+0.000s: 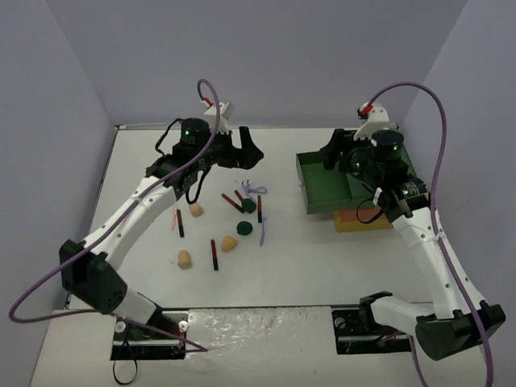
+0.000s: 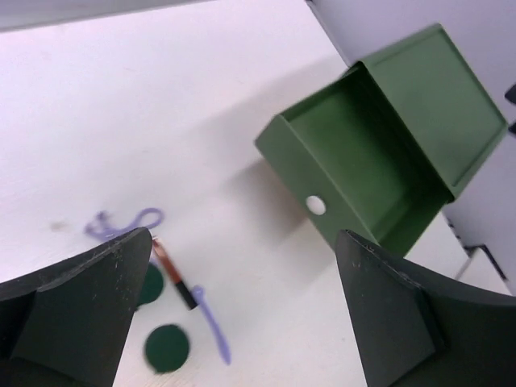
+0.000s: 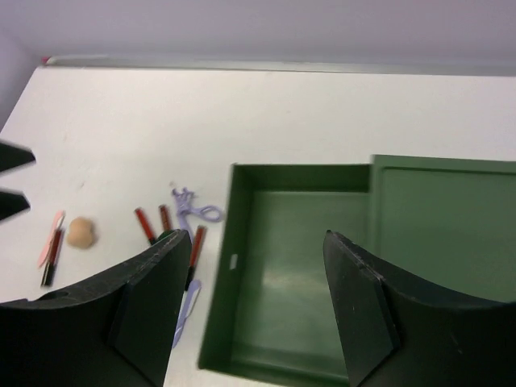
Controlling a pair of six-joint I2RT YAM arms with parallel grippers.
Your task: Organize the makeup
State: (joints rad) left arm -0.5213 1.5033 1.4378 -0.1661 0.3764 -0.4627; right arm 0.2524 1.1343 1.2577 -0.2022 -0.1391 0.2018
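Top view first: the makeup is all lying loose mid-surface [image 1: 290, 274]: three tan sponges [image 1: 230, 243], dark red sticks [image 1: 214, 254], a pink stick [image 1: 175, 219], two green discs [image 1: 244, 228] and lilac tools [image 1: 256, 189]. The left tool [image 1: 246, 151] is hanging just past the far edge of that pile, so everything is lying toward the near side of it, with the lilac loop closest. Most sticks are running roughly near-to-far, and a couple are lying diagonal. The right tool [image 1: 330, 155] is hovering over the open green drawer [image 1: 322, 189], which is sticking out of the layered box [image 1: 363, 219] well to the right of the pile, so I'd say the left arm is the nearer one for any pickup. From the left wrist, the left tool [image 2: 242, 242] is gaping wide with nothing between its fingers; a red stick, a disc and the lilac bits are peeking past the left finger, and the empty drawer is sitting up and to the right, with bare surface between. From the right wrist, the right tool [image 3: 254, 242] is also standing apart and holding nothing, looking at a slant into the empty drawer, with the pile off to its left. Nothing seems to be blocking the way, though the discs and sticks are crowding each other.
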